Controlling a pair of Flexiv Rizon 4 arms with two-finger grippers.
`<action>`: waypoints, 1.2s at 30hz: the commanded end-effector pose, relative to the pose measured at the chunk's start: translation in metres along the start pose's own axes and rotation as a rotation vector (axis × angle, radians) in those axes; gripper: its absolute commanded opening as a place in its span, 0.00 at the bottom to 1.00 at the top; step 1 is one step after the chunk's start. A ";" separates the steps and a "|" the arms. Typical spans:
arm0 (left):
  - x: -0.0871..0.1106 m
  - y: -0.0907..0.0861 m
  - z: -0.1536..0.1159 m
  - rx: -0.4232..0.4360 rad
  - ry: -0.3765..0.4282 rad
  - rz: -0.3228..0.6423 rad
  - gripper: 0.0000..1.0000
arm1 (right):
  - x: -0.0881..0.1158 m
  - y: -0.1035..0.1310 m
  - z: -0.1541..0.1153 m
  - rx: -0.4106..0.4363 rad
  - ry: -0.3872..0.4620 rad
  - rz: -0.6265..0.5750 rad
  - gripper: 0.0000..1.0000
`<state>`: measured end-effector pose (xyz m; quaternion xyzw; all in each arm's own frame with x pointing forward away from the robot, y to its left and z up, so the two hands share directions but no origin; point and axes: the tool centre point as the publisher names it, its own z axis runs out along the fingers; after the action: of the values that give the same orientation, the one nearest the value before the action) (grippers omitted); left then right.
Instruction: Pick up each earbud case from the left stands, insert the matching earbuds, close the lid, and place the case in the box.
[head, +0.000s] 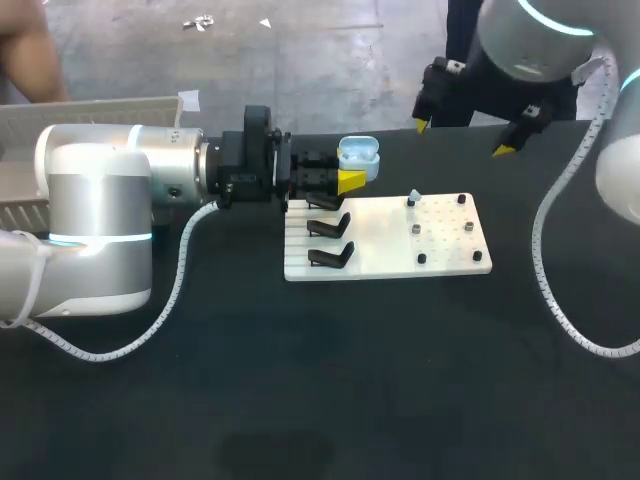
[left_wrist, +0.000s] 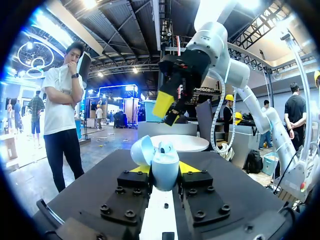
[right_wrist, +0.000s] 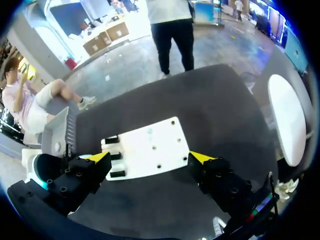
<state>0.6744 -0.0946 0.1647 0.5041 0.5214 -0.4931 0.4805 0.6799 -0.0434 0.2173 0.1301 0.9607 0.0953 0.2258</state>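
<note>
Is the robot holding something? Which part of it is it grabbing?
The left claw grips the open blue earbud case by the sides of its lower half. The right claw is open, holding nothing.

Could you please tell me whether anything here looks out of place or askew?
Nothing stands out: the white board lies flat on the table, and the earbud case, lid open, is held squarely between the fingers of the left gripper.

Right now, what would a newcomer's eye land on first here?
The pale blue earbud case, lid open, clamped in the left hand near the far left corner of the white board. Then the right hand, open and empty, hanging past its far side.
</note>
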 end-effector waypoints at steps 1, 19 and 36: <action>0.001 -0.001 0.000 -0.006 -0.005 0.004 0.00 | -0.014 0.002 0.032 0.002 -0.003 -0.004 1.00; 0.001 -0.001 0.000 -0.006 -0.005 0.004 0.00 | -0.005 0.003 0.145 -0.035 0.096 -0.041 1.00; 0.001 -0.001 0.000 -0.006 -0.005 0.004 0.00 | 0.002 0.003 0.194 -0.027 0.187 -0.017 1.00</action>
<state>0.6744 -0.0946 0.1647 0.5041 0.5214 -0.4931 0.4805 0.7587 -0.0190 0.0501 0.1116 0.9754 0.1171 0.1499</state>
